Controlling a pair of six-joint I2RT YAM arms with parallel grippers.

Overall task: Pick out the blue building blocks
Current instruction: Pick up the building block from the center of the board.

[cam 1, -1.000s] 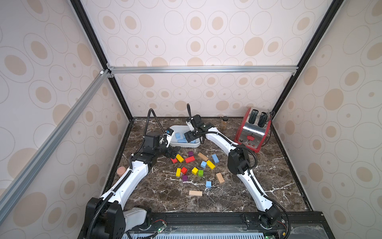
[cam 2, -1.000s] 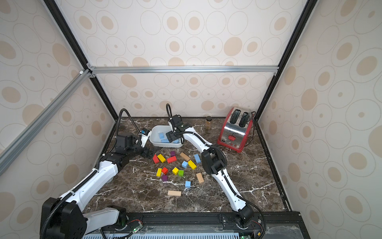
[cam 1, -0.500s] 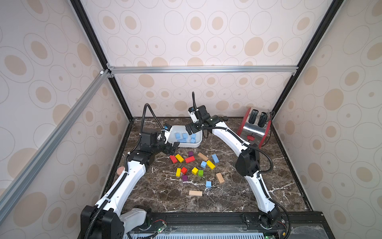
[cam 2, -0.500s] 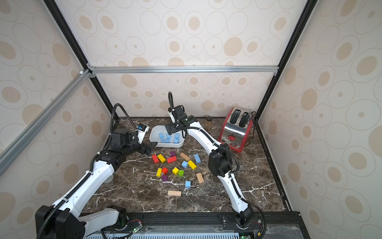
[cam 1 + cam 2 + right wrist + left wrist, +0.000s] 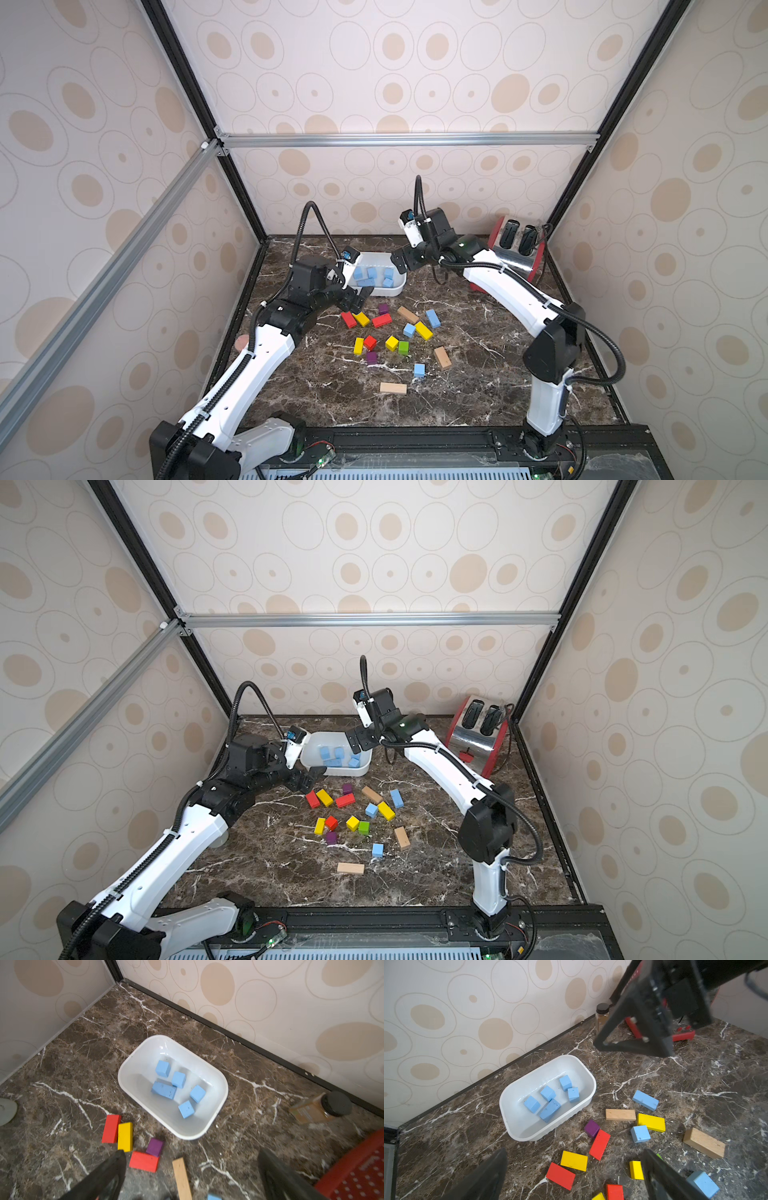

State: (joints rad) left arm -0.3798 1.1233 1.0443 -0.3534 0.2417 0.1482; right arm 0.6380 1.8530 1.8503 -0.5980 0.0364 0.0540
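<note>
Five of the blue building blocks lie inside the white tub, four little cubes and one long brick, some touching each other. They seem to be put there so the blue ones are kept apart from all the rest. Three more blue ones are not in the tub yet. A long blue brick and a blue cube lie near the tub, on its side that faces the robot's base. Another blue cube lies farther from the tub the same way. They are mixed in with the other coloured blocks, which are red, yellow, green, purple and plain wood. So the job looks a bit more than half done. The left gripper is held high, toward the tub's front corner and a red block. Its two fingers are spread wide with nothing between them, likely so it is ready to grab. The right gripper is raised over the tub's other end. Its fingers are wide apart too and it carries nothing. Being up high probably keeps it from bumping the tub's rim. Past that end of the tub stands a red toaster, and a small jar sits by the wall behind the tub. Everything rests on a dark marble table.
</note>
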